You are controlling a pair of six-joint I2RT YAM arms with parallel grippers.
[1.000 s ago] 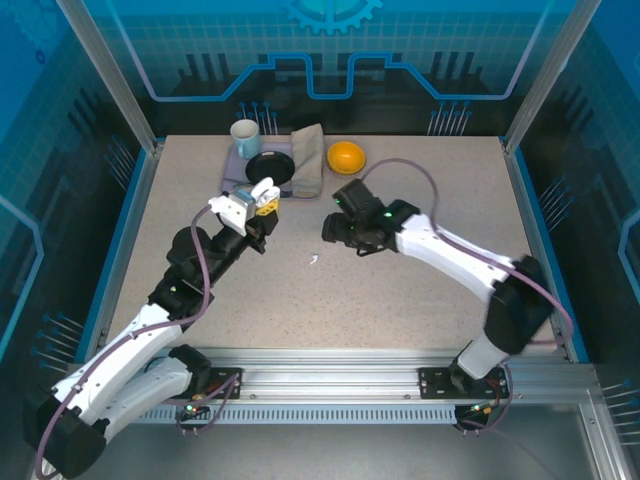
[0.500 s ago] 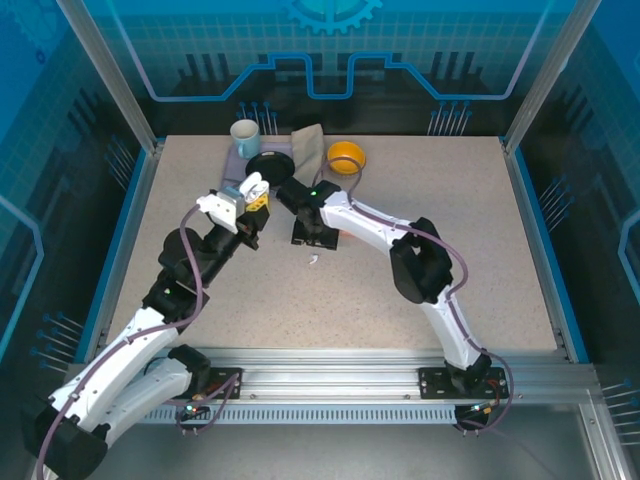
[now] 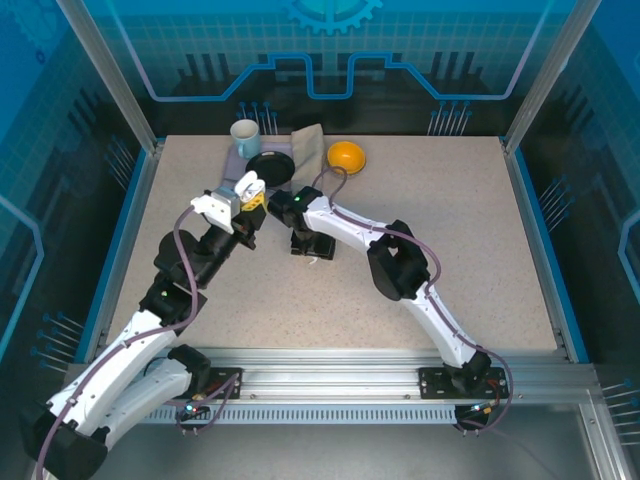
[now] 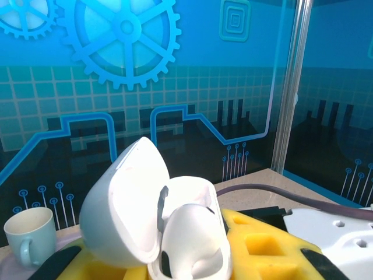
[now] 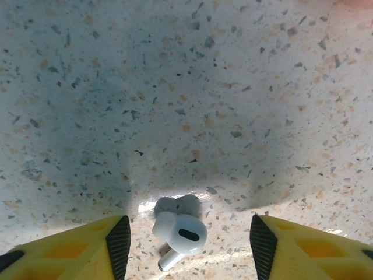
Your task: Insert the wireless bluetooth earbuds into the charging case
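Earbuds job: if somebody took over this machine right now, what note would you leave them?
Left gripper: shut on the white charging case, lid open, held up.
Right gripper: open, fingers either side of one white earbud lying on the table, not touching it.
Done: case opened and presented.
Left: grip that earbud and seat it in the case. Whether the case already holds a bud, I cannot tell.
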